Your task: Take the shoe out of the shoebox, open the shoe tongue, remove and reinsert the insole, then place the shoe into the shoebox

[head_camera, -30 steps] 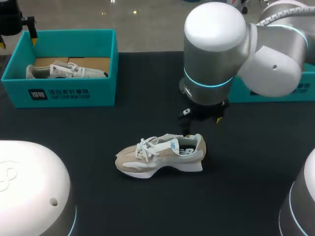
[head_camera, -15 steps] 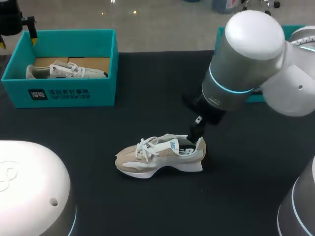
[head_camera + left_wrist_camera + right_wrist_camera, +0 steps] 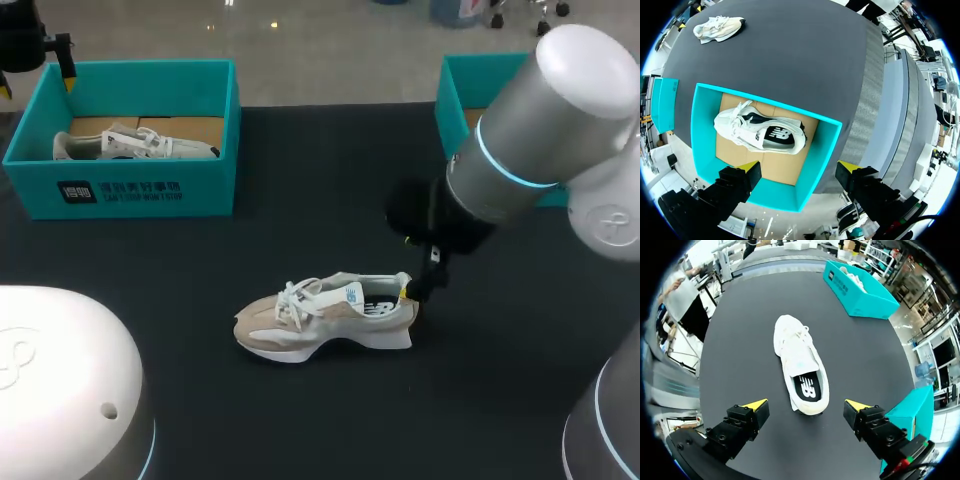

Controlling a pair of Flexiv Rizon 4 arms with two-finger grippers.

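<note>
The shoe [image 3: 325, 320] lies where it lay a second ago, while the right arm [image 3: 530, 150] has swung out from above its heel toward 3 o'clock. The shoe stands upright on its sole near the middle of the black table [image 3: 300, 430]. Its long axis runs 9 to 3 o'clock, toe at 9, heel at 3. The right gripper [image 3: 420, 283] hangs just at the heel, fingers spread wide and holding nothing; it seems not to touch the collar. At 10 o'clock, well apart, the left gripper [image 3: 799, 166], likewise gaping and empty, hovers over the shoebox [image 3: 820, 150], which holds a second shoe [image 3: 760, 134].
</note>
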